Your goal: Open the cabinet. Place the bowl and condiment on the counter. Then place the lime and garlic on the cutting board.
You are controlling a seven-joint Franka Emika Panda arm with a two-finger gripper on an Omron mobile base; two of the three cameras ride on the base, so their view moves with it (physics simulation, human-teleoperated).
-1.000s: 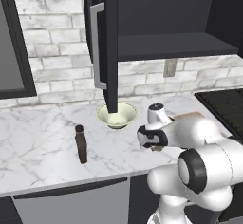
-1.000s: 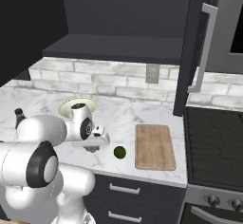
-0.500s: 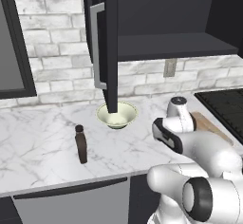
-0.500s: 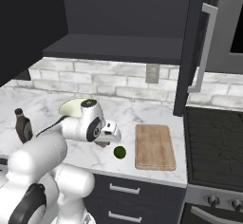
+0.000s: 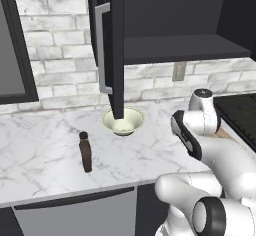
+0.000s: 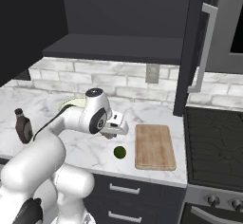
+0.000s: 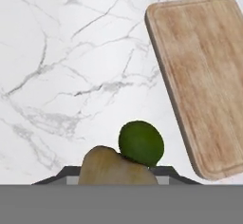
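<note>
My gripper (image 6: pixel 114 131) hovers over the counter (image 6: pixel 83 148), left of the cutting board (image 6: pixel 154 146), and is shut on the tan garlic (image 7: pixel 115 168). The garlic sits between the dark fingertips (image 7: pixel 66 173) in the hand view. Just past it the lime (image 7: pixel 141 142) lies on the marble, close to the board's edge (image 7: pixel 209 76). This dark-green lime (image 6: pixel 120 152) rests near the counter's front edge. The bowl (image 5: pixel 123 121) stands under the open cabinet door (image 5: pixel 110 50). The condiment (image 5: pixel 85 151) stands upright, left of the bowl. The cabinet shelf (image 6: pixel 114 52) looks bare.
A black stove top (image 6: pixel 216 147) borders the cutting board on its right. The second open cabinet door (image 6: pixel 197 52) hangs above the board's far end. A wall outlet (image 6: pixel 152 73) sits on the brick backsplash. A dark-framed window (image 5: pixel 10 45) is at far left.
The arm has swung rightward from near the bowl toward the cutting board, carrying the garlic. Bowl, bottle and lime have stayed put.
</note>
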